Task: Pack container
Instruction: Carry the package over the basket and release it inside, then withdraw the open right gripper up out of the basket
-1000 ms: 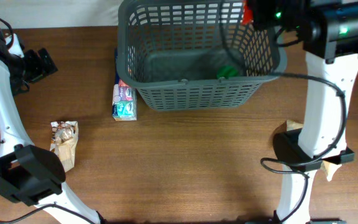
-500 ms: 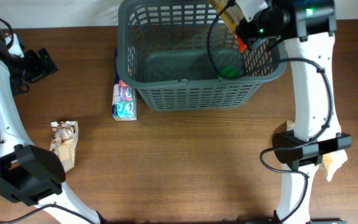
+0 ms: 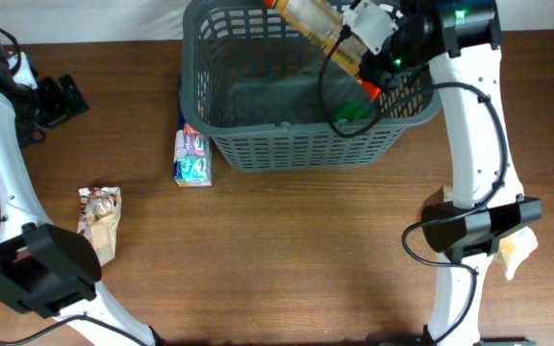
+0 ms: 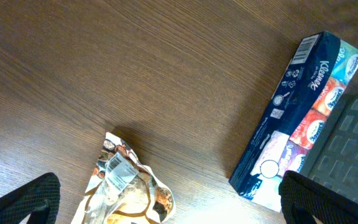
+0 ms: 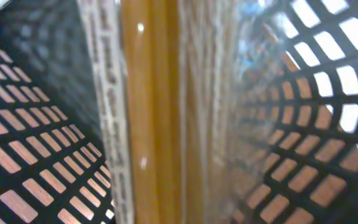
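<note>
Container (image 3: 296, 144) at far edge of table (image 3: 306, 250), about centre. Right gripper (image 3: 352, 38) clenched on long clear packet (image 3: 311, 17) with amber contents, held tilted over container's far right corner. Packet's print too blurred to read. Green item (image 3: 354, 111) inside container near right wall. Left gripper (image 3: 61, 101) spread wide, empty, near far left edge. Blue tissue pack (image 4: 297, 106), marked Kleenex, barcode at one end, just beside container's left wall. Crumpled snack bag (image 3: 99, 216) with barcode sticker near left edge.

tissue pack (image 3: 192, 158), crumpled snack bag (image 3: 99, 221)
</note>
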Robot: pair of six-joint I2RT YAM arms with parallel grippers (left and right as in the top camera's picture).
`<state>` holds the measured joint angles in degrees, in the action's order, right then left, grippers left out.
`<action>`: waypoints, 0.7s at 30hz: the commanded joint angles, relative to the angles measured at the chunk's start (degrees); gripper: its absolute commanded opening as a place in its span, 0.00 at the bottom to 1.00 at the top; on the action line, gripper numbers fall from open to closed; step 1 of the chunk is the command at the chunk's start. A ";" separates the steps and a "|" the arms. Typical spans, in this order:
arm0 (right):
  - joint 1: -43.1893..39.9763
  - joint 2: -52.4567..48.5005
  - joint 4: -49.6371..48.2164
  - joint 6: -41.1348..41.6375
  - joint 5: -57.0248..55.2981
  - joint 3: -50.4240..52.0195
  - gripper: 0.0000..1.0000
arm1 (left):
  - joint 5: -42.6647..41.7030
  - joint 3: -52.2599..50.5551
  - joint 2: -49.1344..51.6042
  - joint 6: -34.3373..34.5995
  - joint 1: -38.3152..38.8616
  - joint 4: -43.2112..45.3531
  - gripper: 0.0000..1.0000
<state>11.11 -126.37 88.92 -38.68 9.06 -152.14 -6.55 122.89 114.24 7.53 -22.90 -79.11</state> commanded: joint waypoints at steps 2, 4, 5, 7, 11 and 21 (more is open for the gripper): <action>-0.22 2.89 -1.25 -6.08 4.92 1.05 0.04 | 0.57 0.15 0.63 -0.92 -0.04 0.04 0.99; -0.24 2.89 -1.25 -8.85 4.92 2.19 0.04 | 0.57 0.15 0.63 -0.92 -0.04 0.04 0.99; -0.26 2.89 -1.25 -10.84 4.92 3.06 0.04 | 0.59 0.15 0.63 -0.92 -0.04 0.02 0.99; -0.26 2.89 -1.25 -13.60 4.92 4.63 0.04 | 0.57 0.15 0.63 -0.92 -0.04 0.04 0.99; -0.26 2.89 -1.36 -19.28 4.92 9.31 0.04 | 0.59 0.15 0.63 -0.92 -0.04 0.02 0.99; -0.26 2.84 -4.68 -27.58 4.92 18.67 0.04 | 0.59 0.15 0.63 -0.92 -0.04 0.04 0.99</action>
<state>11.11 -126.37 86.00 -63.57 9.58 -133.84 -6.55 122.89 114.24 7.53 -22.90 -79.11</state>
